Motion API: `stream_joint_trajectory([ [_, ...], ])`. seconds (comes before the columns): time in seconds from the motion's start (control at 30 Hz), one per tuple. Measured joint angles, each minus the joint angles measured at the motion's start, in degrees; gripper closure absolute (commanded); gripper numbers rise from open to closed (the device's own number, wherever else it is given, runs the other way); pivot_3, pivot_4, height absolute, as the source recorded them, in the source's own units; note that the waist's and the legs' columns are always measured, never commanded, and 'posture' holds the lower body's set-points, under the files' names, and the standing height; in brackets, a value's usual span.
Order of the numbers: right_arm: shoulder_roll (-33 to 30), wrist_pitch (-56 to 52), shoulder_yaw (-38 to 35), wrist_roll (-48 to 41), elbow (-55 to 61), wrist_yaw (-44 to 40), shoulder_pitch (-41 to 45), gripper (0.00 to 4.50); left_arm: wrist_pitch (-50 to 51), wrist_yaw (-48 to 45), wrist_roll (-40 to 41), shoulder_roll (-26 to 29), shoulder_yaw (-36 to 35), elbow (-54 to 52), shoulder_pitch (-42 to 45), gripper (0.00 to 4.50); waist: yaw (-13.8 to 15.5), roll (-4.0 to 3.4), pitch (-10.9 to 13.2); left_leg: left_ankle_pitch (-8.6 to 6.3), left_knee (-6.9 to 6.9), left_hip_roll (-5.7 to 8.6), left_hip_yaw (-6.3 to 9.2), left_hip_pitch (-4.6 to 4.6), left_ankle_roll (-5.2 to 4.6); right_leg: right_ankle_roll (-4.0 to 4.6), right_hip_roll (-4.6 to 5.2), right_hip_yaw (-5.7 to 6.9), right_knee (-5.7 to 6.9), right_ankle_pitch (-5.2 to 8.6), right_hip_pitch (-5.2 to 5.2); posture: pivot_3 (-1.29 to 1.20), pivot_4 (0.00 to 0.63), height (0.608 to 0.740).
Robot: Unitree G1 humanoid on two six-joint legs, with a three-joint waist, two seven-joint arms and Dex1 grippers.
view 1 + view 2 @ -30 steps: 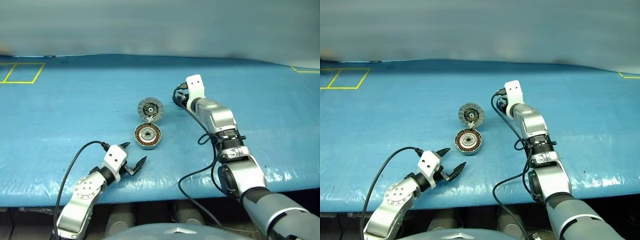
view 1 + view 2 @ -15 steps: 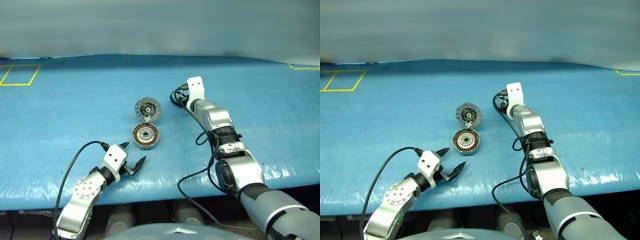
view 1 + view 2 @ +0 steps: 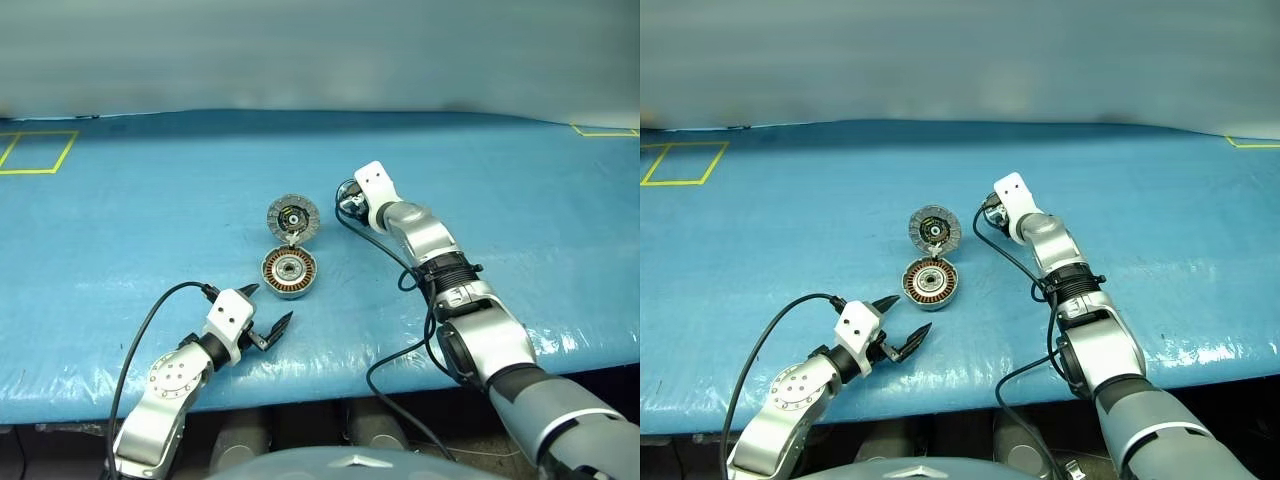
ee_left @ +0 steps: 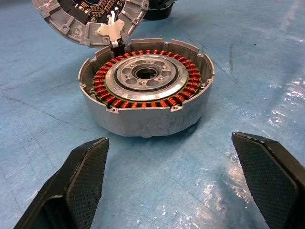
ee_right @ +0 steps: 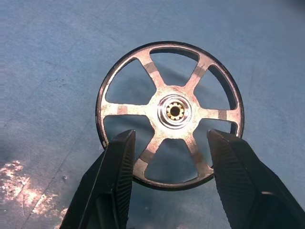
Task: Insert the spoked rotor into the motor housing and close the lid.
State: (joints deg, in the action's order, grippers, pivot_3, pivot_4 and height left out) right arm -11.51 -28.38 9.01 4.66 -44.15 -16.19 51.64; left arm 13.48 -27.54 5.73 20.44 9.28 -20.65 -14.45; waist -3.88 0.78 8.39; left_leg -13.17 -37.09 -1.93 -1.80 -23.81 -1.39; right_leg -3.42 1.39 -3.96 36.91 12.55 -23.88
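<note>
The left gripper waited wide open near the table's front edge, with the motor housing at about one o'clock from it and the lid flipped back at the housing's twelve o'clock. Further right, at the housing's two o'clock, the right gripper straddled the spoked rotor lying flat, jaws apart and not yet clamped (contact was hard to judge). Closing on the thin rim alone could tip the rotor or let it skid off.

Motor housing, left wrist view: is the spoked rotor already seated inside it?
No. The motor housing shows bare copper windings with its lid open; the spoked rotor lies on the blue table.
</note>
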Motion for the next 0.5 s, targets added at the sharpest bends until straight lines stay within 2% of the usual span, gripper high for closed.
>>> stream_joint_trajectory([
  [0.43, 1.3, 3.7, -2.8, -0.3, -9.1, 1.3, 3.7, 1.99, -0.1, 0.5, 0.0, -0.1, 0.0, 0.0, -0.6, 0.0, 0.0, 0.0, 0.0, 0.0, 0.0, 0.0, 0.0, 0.02, 0.0, 0.0, 0.01, 0.0, 0.0, 0.0, 0.03, 0.0, 0.15, 0.74],
  [0.5, 1.4, 4.3, -2.9, -0.3, -9.6, 1.5, 3.7, 2.37, -0.1, 0.6, 0.0, -0.1, 0.0, 0.0, -0.6, 0.0, 0.0, 0.01, 0.0, 0.0, -0.01, 0.0, 0.0, 0.02, 0.0, 0.0, 0.01, 0.0, 0.0, 0.0, 0.04, 0.0, 0.15, 0.74],
])
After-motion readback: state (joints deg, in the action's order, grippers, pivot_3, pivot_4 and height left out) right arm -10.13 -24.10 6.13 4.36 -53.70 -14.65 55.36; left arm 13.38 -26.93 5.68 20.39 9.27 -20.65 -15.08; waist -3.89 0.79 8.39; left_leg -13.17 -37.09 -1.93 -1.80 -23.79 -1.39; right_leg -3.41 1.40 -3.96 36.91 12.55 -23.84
